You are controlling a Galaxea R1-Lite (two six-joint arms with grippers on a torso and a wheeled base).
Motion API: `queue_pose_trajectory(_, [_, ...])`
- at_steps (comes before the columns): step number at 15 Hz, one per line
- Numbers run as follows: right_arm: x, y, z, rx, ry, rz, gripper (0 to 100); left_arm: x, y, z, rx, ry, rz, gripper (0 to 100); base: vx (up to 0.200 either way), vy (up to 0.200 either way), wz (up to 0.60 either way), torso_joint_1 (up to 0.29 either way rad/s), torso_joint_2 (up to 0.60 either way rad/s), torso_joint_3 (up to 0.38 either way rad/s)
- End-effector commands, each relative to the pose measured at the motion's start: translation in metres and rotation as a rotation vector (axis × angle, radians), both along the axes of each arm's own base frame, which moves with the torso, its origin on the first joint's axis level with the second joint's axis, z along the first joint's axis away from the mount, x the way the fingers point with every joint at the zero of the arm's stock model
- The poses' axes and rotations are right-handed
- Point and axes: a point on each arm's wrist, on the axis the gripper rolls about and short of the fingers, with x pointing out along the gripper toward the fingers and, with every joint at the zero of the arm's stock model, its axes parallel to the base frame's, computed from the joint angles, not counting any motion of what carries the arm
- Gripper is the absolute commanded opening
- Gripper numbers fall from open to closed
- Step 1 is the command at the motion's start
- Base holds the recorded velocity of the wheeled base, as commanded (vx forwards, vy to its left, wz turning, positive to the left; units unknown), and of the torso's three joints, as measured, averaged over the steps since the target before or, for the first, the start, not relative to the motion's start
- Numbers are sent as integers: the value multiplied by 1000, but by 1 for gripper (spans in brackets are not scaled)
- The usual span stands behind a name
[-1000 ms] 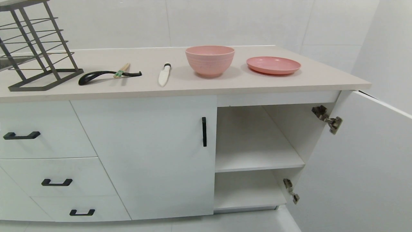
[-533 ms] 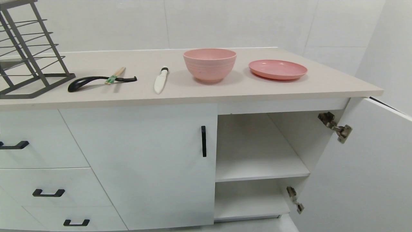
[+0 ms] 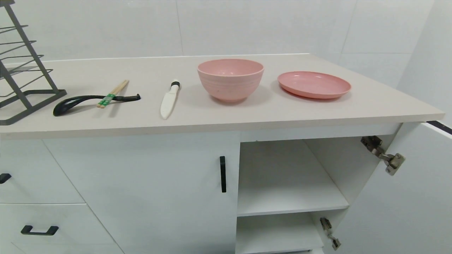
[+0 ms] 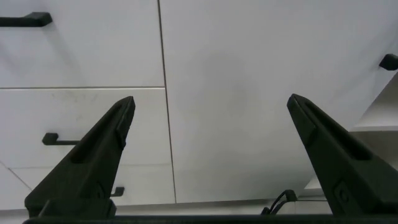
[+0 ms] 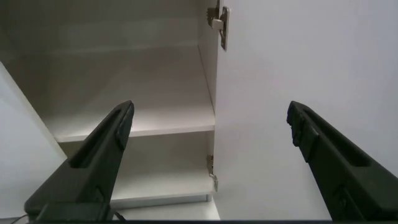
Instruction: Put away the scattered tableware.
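Note:
On the beige countertop (image 3: pixel 317 109) lie a black ladle (image 3: pixel 76 102), a pair of chopsticks (image 3: pixel 112 94) across its handle, a white knife (image 3: pixel 169 100), a pink bowl (image 3: pixel 230 80) and a pink plate (image 3: pixel 314 84), in a row from left to right. My left gripper (image 4: pixel 210 102) is open, low in front of the shut white cabinet door (image 4: pixel 261 93) and drawers. My right gripper (image 5: pixel 210 106) is open, facing the open cabinet's shelf (image 5: pixel 124 106) and its swung-out door (image 5: pixel 298 93). Nothing is between either pair of fingers.
A black wire rack (image 3: pixel 21 70) stands at the counter's far left. The right cabinet compartment (image 3: pixel 286 176) is open with two bare shelves; its door (image 3: pixel 416 197) hangs open to the right. Drawers with black handles (image 3: pixel 39 230) are at the lower left.
The head camera has moved closer to the counter and the whole scene has slid down in view. The tableware keeps its places on the counter.

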Motion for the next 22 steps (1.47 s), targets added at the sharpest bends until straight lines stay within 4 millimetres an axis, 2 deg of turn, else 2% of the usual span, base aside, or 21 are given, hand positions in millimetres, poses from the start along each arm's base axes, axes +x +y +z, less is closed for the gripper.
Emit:
queue_pose_trajectory(1, [0, 0, 0, 0, 2, 0, 100, 0, 0, 0, 0, 3, 0, 100, 0, 0, 0, 217, -41, -105])
queue_pose_trajectory(4, [0, 0, 0, 0, 4, 0, 100, 0, 0, 0, 1, 3, 0, 100, 0, 0, 0, 260, -191, -180])
queue_pose_trajectory(14, [0, 0, 0, 0, 4, 0, 100, 0, 0, 0, 1, 5, 0, 100, 0, 0, 0, 181, -542, -208])
queue_pose_trajectory(22, [0, 0, 0, -1, 2, -1, 100, 0, 0, 0, 1, 3, 0, 100, 0, 0, 0, 330, -497, -237])
